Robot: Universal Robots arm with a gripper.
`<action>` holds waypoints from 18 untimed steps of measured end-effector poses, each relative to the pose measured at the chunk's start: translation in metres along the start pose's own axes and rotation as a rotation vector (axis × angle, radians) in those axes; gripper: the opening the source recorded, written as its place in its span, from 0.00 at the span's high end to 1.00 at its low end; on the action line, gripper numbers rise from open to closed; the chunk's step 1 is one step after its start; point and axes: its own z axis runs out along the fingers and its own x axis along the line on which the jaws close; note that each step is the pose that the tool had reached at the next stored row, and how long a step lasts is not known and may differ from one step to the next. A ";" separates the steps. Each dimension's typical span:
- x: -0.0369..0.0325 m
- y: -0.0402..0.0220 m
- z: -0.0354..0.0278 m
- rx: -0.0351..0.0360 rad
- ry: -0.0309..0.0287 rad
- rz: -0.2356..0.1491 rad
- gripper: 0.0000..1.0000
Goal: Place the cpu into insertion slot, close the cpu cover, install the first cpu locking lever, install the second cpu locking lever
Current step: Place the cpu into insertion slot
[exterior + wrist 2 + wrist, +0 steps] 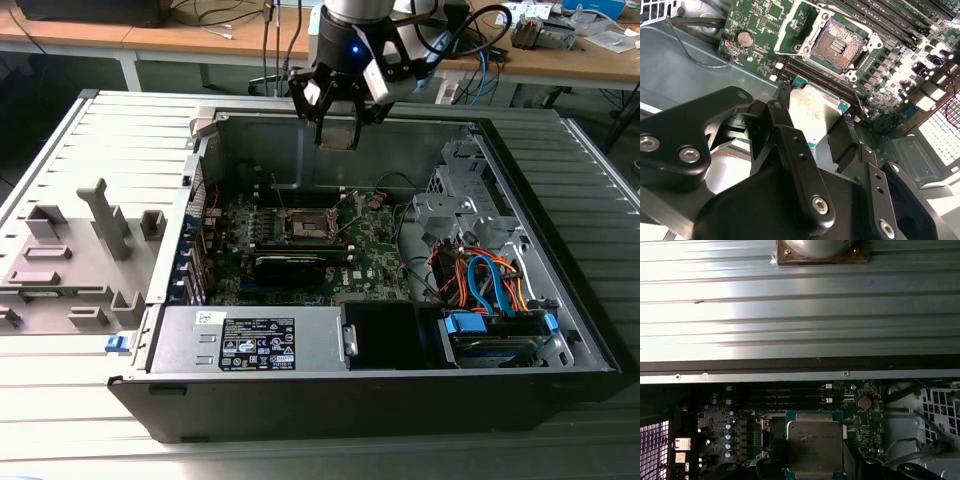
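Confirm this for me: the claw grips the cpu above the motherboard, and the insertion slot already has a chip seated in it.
Wrong on the slot: in the second wrist view the insertion slot is empty, contacts bare. The claw does grip the cpu above the motherboard.

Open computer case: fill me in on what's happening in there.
A single robot arm's gripper is clamped on the cpu, holding it in the air above the open computer case. Below it, on the green motherboard, the insertion slot is uncovered and empty, so the chip has not been seated yet.
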 end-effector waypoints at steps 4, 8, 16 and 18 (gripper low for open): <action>0.0000 -0.0020 0.0001 0.0001 0.0001 0.000 0.46; 0.0001 -0.0045 0.0002 0.0001 0.0001 0.000 0.46; 0.0005 -0.0086 0.0003 0.0001 0.0000 0.000 0.46; 0.0007 -0.0104 0.0003 0.0001 0.0001 0.000 0.46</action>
